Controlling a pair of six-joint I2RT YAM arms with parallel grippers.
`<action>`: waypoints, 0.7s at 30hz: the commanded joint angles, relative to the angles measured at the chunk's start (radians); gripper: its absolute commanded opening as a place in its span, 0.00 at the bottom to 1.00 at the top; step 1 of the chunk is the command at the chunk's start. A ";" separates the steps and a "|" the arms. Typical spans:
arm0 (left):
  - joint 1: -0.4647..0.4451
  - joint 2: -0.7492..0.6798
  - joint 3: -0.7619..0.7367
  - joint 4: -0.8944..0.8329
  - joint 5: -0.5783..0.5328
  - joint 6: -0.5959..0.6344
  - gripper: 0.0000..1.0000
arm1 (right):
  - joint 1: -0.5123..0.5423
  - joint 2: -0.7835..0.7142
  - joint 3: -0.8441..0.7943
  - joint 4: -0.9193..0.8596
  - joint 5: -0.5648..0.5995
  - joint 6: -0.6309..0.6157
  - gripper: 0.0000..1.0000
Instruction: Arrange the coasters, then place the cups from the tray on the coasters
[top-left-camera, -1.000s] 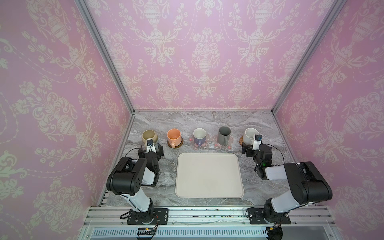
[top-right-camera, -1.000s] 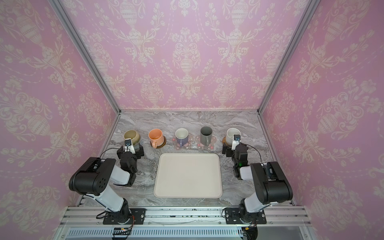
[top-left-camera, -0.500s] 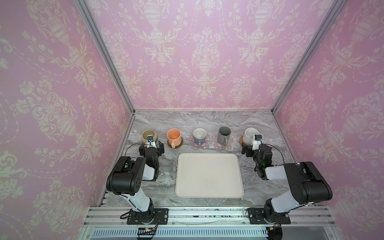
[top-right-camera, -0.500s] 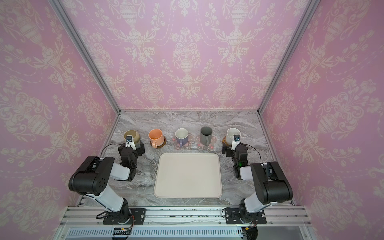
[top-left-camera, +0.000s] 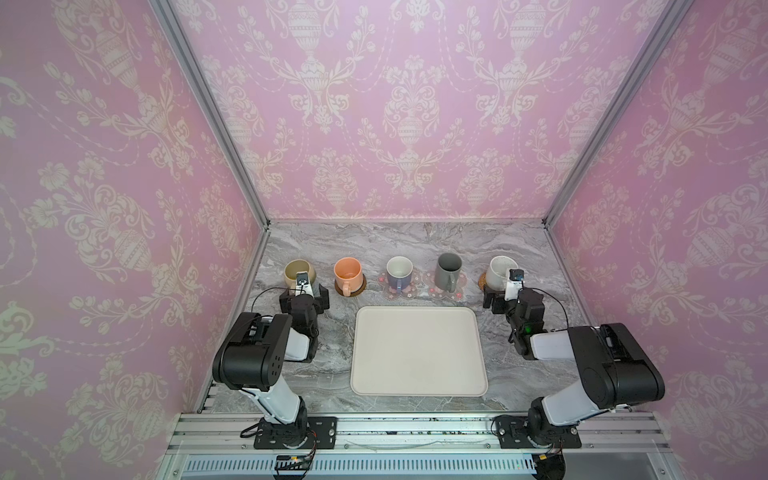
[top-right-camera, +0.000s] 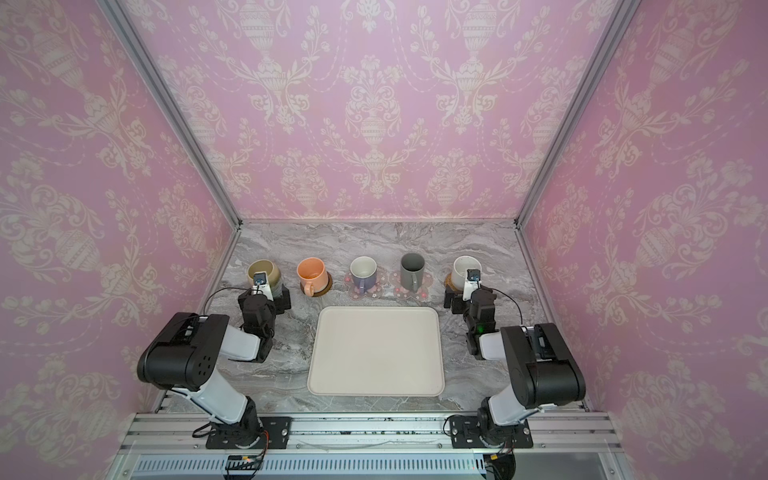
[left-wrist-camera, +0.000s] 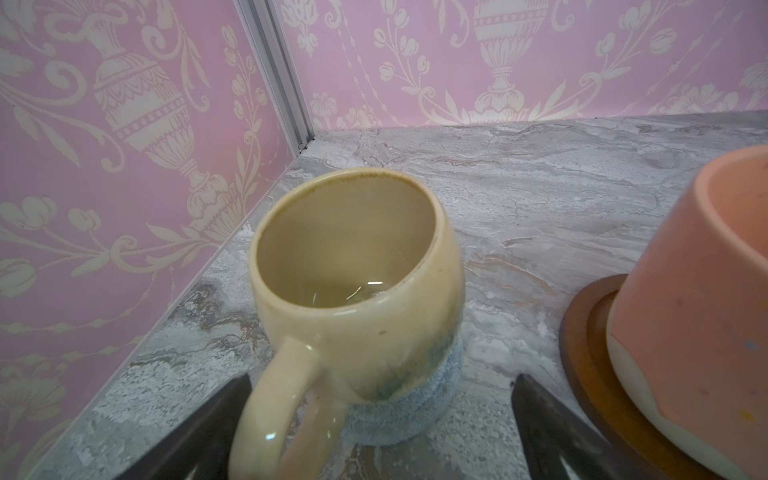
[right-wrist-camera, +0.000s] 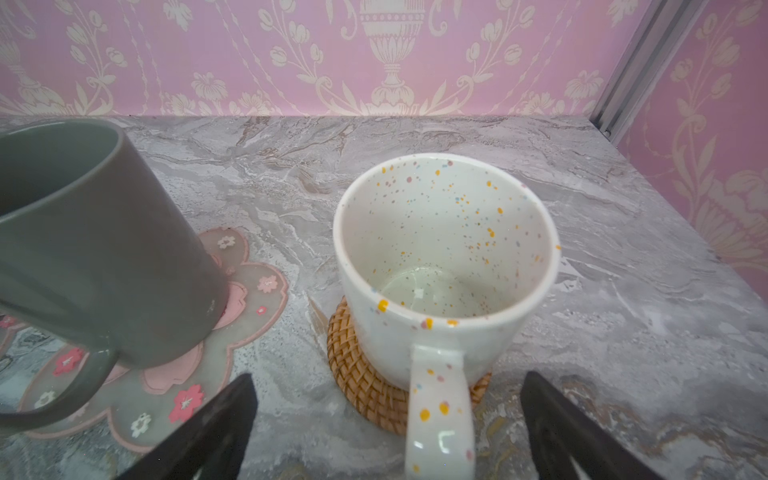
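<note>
Left claw gapes wide in front of the yellow mug, right claw likewise in front of the speckled mug. Both sit on coasters, nothing to hold.

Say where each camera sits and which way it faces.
Both top views: high at the front, looking down at the tray and mugs; both arms show.
Left wrist: left arm, facing the olive mug; open left gripper shows.
Right wrist: right arm, facing the speckled mug; open right gripper shows.
Shared: top views show both mugs too.
</note>
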 joint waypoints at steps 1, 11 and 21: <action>0.008 -0.015 0.007 -0.021 0.016 -0.024 0.99 | -0.005 0.002 0.012 0.012 -0.006 -0.010 1.00; 0.008 -0.015 0.007 -0.021 0.017 -0.024 0.99 | -0.006 0.002 0.013 0.012 -0.006 -0.010 1.00; 0.008 -0.015 0.007 -0.021 0.016 -0.024 0.99 | -0.016 0.003 0.023 -0.007 -0.026 -0.005 1.00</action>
